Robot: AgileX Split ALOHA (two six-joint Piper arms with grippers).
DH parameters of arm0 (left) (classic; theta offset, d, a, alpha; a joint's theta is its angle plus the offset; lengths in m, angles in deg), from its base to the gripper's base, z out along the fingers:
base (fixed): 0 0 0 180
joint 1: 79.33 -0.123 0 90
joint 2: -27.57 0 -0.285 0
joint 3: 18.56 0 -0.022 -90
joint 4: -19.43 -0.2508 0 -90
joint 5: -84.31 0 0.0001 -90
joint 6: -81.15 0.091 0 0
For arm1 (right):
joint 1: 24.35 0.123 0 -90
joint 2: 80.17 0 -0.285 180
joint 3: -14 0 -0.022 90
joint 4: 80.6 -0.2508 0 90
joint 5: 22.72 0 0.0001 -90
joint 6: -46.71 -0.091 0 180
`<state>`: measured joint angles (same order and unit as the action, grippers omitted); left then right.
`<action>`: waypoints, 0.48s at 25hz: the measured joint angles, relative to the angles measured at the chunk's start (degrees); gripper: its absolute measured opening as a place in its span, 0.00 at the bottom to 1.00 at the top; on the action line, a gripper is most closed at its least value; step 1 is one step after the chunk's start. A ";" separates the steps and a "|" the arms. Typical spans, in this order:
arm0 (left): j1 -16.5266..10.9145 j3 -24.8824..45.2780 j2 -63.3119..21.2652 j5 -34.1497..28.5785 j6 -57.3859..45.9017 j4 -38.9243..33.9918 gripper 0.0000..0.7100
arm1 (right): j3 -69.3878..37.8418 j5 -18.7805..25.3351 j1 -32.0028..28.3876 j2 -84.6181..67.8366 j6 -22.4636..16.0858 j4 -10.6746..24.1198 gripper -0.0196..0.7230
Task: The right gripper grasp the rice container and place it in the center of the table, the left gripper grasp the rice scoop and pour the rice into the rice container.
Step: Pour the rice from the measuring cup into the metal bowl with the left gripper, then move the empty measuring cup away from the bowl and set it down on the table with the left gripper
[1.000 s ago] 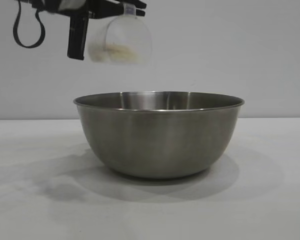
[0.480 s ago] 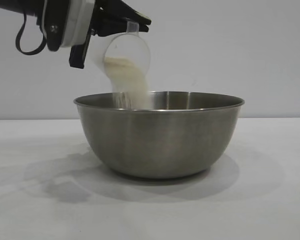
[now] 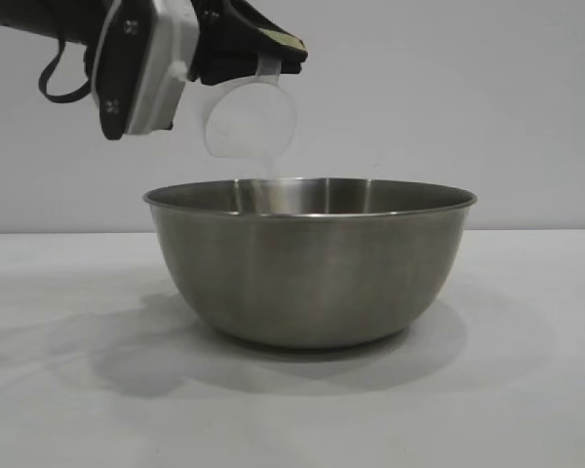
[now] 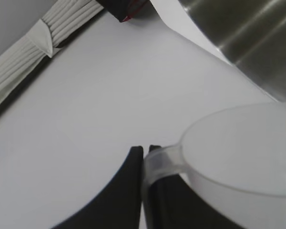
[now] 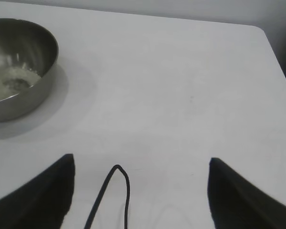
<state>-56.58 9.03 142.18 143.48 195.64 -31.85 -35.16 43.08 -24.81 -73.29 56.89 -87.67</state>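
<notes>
The rice container, a big steel bowl, stands on the white table. Above its left rim my left gripper is shut on the loop handle of the rice scoop. The clear cup is tipped over with its mouth turned down toward the bowl, and looks empty. In the left wrist view the handle sits pinched in the left gripper, with the rice scoop over the bowl's wall. The rice lies in the rice container. My right gripper hangs open and empty, away from the bowl.
A black cable loop hangs between the right gripper's fingers. The table's far corner and edge show beyond it. A white ribbed strip and a dark object with red lie at the table's border.
The left gripper has tipped the scoop further over the bowl. The rice that was in the cup, then streaming out, has gone into the bowl. The right gripper has not moved.
</notes>
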 joint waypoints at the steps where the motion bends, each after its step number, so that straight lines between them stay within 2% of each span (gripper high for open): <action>1: 0.22 0.00 0.00 0.11 0.77 0.00 0.00 | 0.00 0.00 0.00 0.00 0.00 0.00 0.76; 12: 0.78 -0.04 0.00 0.82 -0.55 0.76 0.00 | 0.00 0.00 0.00 0.00 0.00 0.00 0.76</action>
<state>-55.80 9.00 142.18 144.31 195.09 -31.09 -35.16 43.08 -24.81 -73.29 56.89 -87.67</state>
